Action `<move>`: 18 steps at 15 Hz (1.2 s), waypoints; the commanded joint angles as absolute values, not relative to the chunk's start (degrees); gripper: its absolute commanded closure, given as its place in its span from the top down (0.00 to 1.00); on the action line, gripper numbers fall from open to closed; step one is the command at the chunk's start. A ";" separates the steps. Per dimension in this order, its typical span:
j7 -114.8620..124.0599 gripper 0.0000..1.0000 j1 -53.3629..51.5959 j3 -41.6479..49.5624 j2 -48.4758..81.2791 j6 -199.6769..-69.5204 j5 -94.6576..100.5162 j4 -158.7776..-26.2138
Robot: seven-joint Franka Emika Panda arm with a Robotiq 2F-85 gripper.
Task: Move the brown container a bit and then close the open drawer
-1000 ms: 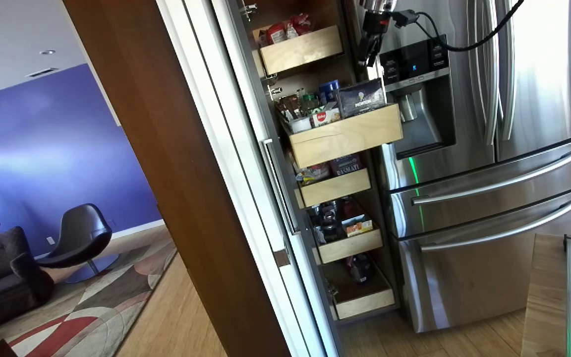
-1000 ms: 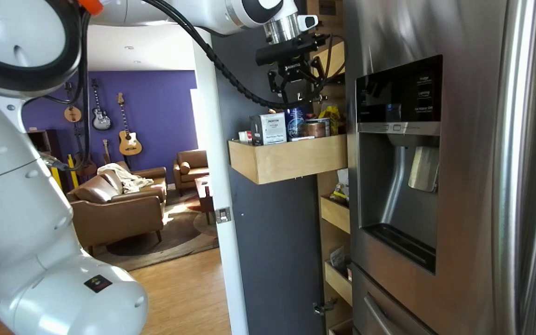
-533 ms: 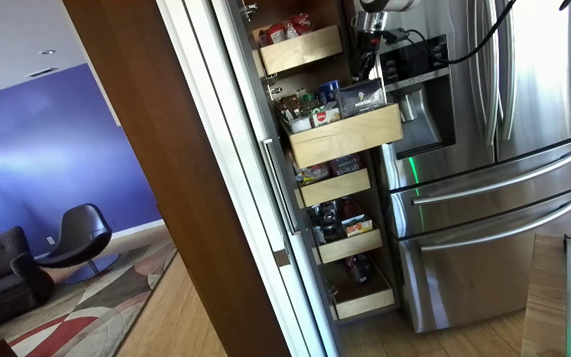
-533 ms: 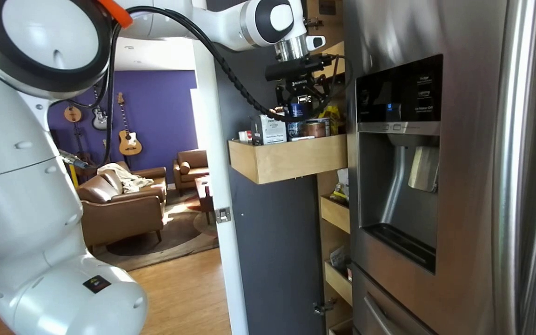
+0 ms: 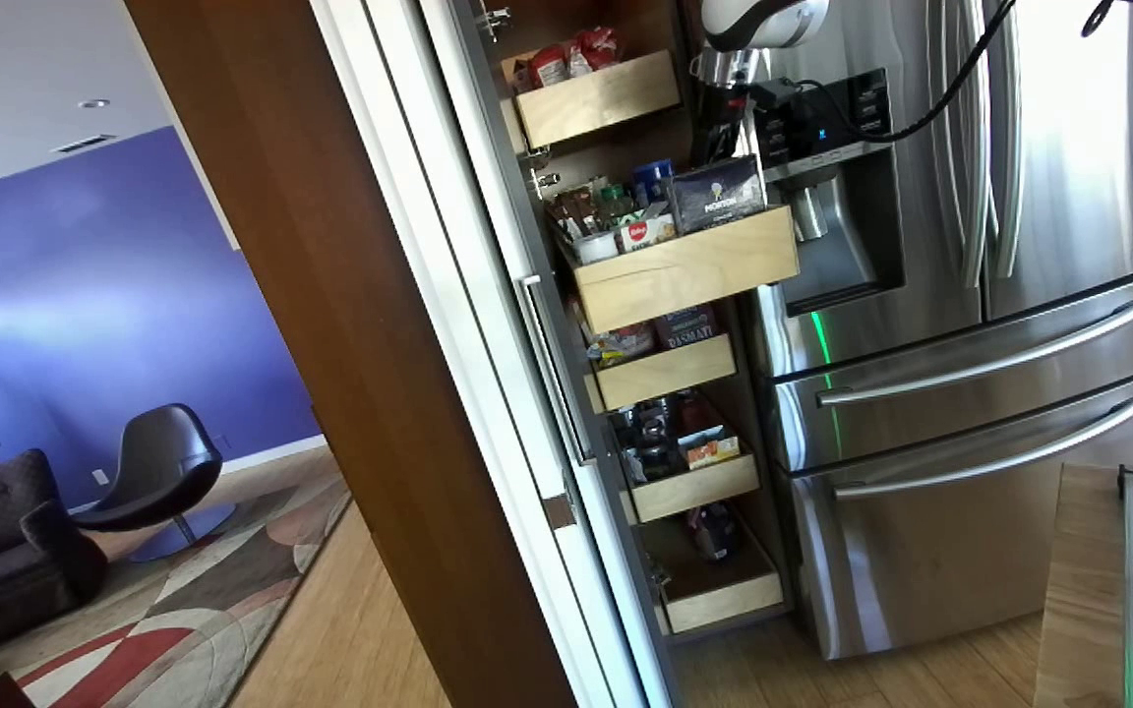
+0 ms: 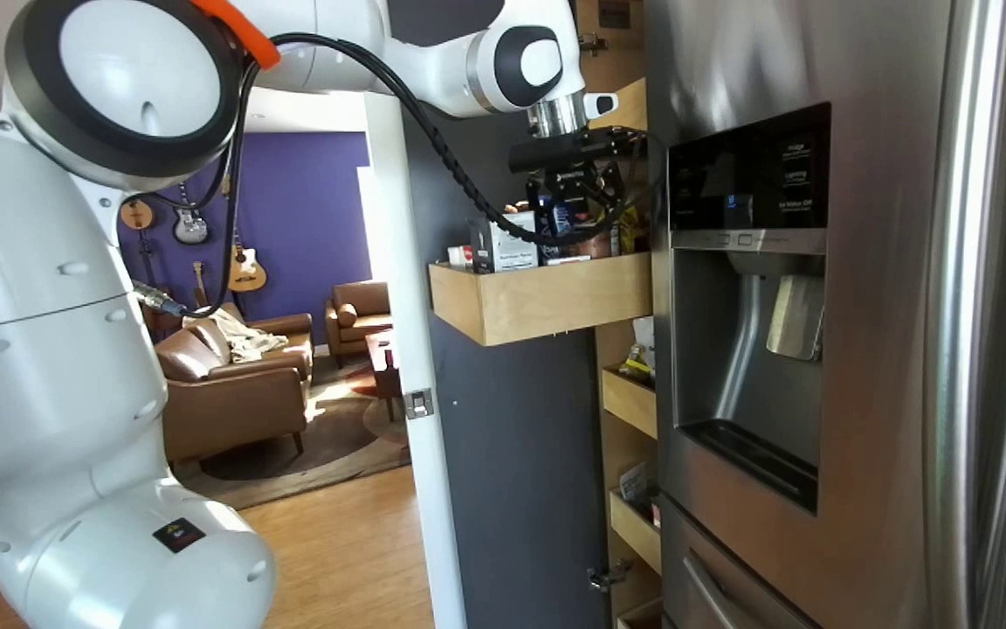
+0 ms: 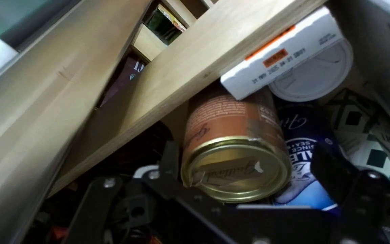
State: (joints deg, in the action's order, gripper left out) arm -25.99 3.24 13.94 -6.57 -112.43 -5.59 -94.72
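Brown cylindrical gold-rimmed container (image 7: 234,145): apparently pre-grasp. Fingers (image 7: 170,159): spread apart. Next, presumably: clasp, shift. Pale-wood box-shaped drawer (image 5: 686,270): unclosed.

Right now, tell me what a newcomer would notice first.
Probably the big white arm, filling the left of an exterior view and stretched over a pulled-out wooden drawer. A purple wall shows behind the arm. In the wrist view, a gold-rimmed brown tin appears mid-picture, between the fingers of the open tool.
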 commanded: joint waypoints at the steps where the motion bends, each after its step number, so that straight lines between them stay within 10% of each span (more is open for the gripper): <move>1: -27.13 1.00 4.74 12.87 -5.32 -114.63 -7.17 -94.70; 7: -27.12 1.00 5.44 12.20 -4.05 -116.88 -7.09 -95.03; 8: -27.33 0.77 5.49 12.11 -3.93 -116.80 -7.29 -95.02; 11: -27.81 0.62 5.59 11.91 -3.94 -116.16 -7.69 -94.88; 18: -26.09 0.62 6.39 11.83 -3.83 -118.00 -5.42 -93.83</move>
